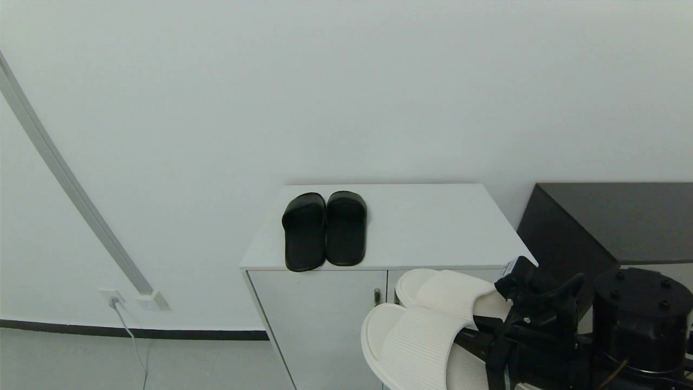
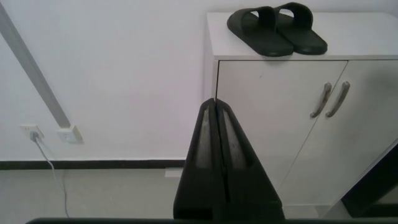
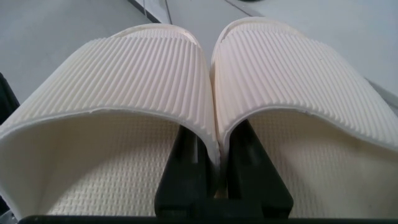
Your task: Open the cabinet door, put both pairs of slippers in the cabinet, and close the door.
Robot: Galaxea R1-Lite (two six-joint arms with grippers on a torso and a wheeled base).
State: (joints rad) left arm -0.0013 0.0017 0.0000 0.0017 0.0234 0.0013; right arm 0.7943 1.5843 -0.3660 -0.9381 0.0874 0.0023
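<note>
While the right gripper point(image 3: 214, 171) is clamped on the inner edges of the white slippers point(image 1: 427, 325), holding the pair before the closed cabinet point(image 1: 319, 319), the black slippers point(image 1: 324, 230) lie side by side on its top. The left gripper point(image 2: 216, 109) has its fingers pressed together, holding nothing.

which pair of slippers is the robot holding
The white pair, pinched by the fingers of the right gripper; the black pair lies on top of the cabinet.
</note>
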